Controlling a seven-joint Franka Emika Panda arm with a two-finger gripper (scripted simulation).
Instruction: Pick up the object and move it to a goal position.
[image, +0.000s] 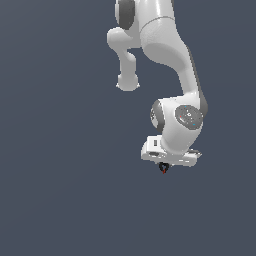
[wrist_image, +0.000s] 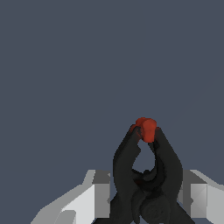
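The object (image: 163, 169) is a tiny black thing with a red tip, sticking out just below the white hand in the exterior view. In the wrist view the object (wrist_image: 146, 175) fills the space between the fingers: two black limbs rise and meet at a red tip (wrist_image: 145, 127). My gripper (image: 164, 165) is shut on the object, with one grey finger (wrist_image: 101, 192) on either side of the black body. The gripper (wrist_image: 148, 197) holds it by the wider lower part; the fingertips themselves show on either side of it.
An even dark blue-grey surface fills both views, with no other objects, edges or markers showing. The white arm (image: 170, 55) reaches down from the exterior view's top centre to the hand.
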